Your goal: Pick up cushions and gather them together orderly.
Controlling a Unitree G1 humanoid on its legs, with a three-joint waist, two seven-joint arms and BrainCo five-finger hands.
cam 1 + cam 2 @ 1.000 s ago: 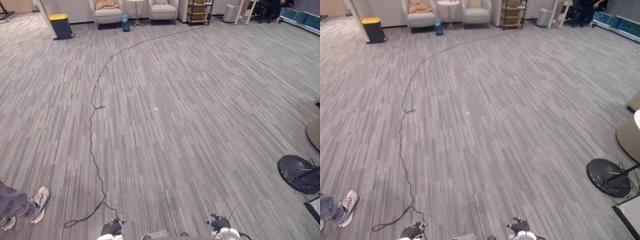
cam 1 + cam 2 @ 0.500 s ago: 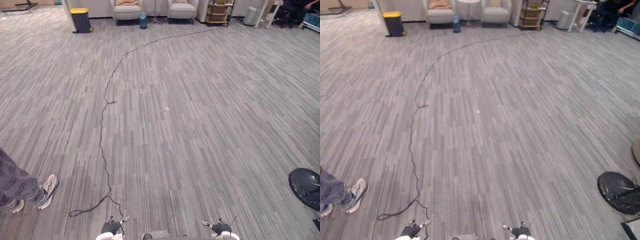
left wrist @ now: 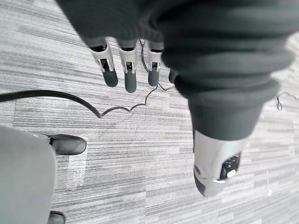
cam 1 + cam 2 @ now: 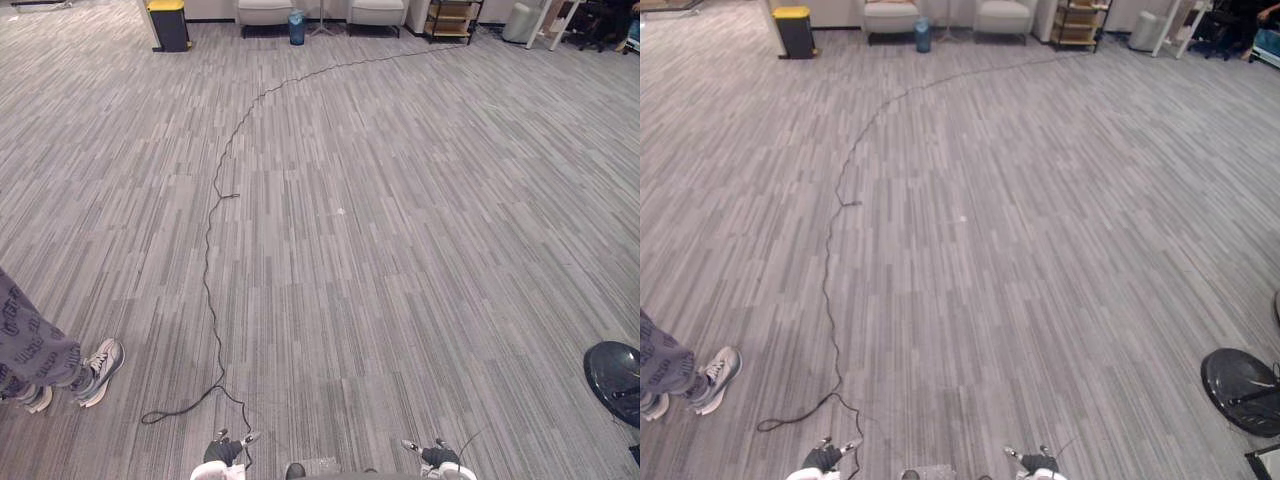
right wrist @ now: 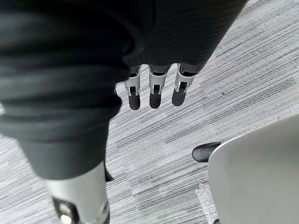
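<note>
Your wrist views show both hands released: the left hand (image 3: 129,70) and right hand (image 5: 155,91) hang straight-fingered over the carpet (image 4: 400,250), holding nothing. The head views add two armchairs (image 4: 890,14) far ahead of the hands; you cannot tell whether cushions lie there. The camera has tipped downward since the earlier frames.

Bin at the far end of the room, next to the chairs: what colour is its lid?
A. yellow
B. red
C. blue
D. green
A: the bin has a dark body, and the lid on top of it is bright yellow.
</note>
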